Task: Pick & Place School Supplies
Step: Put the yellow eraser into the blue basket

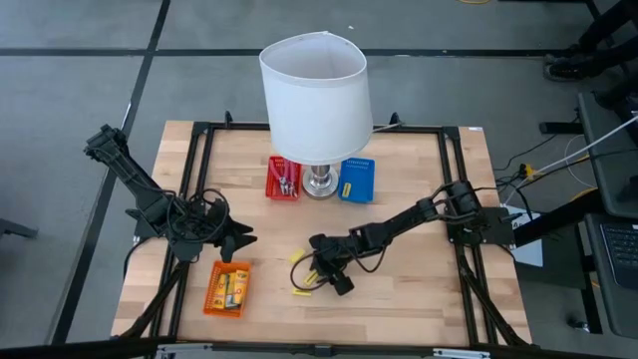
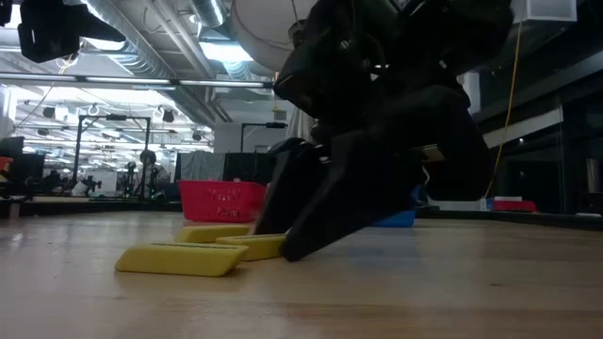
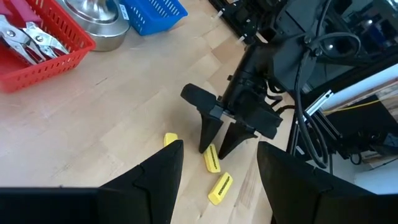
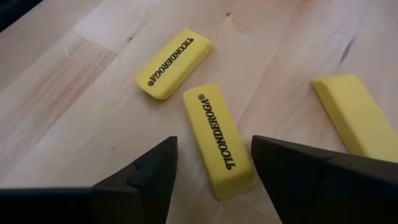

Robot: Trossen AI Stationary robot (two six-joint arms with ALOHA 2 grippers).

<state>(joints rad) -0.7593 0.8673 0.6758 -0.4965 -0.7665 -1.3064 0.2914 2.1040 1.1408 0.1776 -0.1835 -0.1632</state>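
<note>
Three yellow erasers lie mid-table on the bare wood; the middle eraser [image 4: 217, 142] and its neighbour [image 4: 173, 64] read "TICONDEROGA", a print only the right wrist view resolves. The right gripper [image 1: 321, 278] straddles the middle one, jaws open. The left gripper [image 1: 236, 239], also open, waits above the orange basket [image 1: 228, 289].

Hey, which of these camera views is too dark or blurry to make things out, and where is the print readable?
Low view: the right claw is a backlit black silhouette against bright ceiling lights, with the flat yellow erasers soft-edged. Right wrist view: evenly lit, and the black print on the middle yellow eraser reads clearly. High view: the erasers are too small to read.
</note>
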